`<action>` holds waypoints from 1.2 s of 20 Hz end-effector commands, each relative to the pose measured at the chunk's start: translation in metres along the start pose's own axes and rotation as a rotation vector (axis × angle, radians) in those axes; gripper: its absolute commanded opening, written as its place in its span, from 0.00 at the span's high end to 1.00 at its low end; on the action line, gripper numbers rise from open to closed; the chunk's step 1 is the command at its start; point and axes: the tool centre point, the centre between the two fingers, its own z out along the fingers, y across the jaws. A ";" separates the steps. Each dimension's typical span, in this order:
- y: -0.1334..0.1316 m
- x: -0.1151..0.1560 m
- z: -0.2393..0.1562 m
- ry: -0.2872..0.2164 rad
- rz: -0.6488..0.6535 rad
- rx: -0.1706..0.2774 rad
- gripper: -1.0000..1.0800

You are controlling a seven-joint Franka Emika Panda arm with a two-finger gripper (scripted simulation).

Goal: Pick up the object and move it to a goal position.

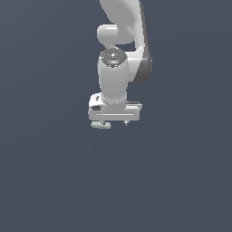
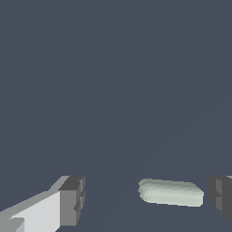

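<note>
The object (image 1: 100,125) is a tiny pale grey-green bar with rounded ends, lying flat just under the white hand, toward the exterior view's left. In the wrist view the object (image 2: 171,191) lies between the two fingers, much nearer one dark pad (image 2: 220,198) than the other (image 2: 72,199), with a small gap on one side and a wide one on the other. My gripper (image 1: 115,122) points straight down over it and is open, holding nothing; it also shows in the wrist view (image 2: 147,199). The fingertips are mostly hidden under the hand in the exterior view.
A plain dark blue-grey surface (image 1: 54,181) fills both views. The white arm (image 1: 118,54) rises behind the hand. No goal marker shows.
</note>
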 end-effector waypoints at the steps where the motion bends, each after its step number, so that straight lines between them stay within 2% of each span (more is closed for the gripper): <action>1: 0.000 0.000 0.000 0.000 0.000 0.000 0.04; 11: -0.006 0.005 -0.013 0.027 0.006 0.027 0.04; 18: -0.003 0.003 -0.010 0.025 -0.017 0.023 0.04; 24: 0.004 -0.001 -0.003 0.021 -0.086 0.017 0.04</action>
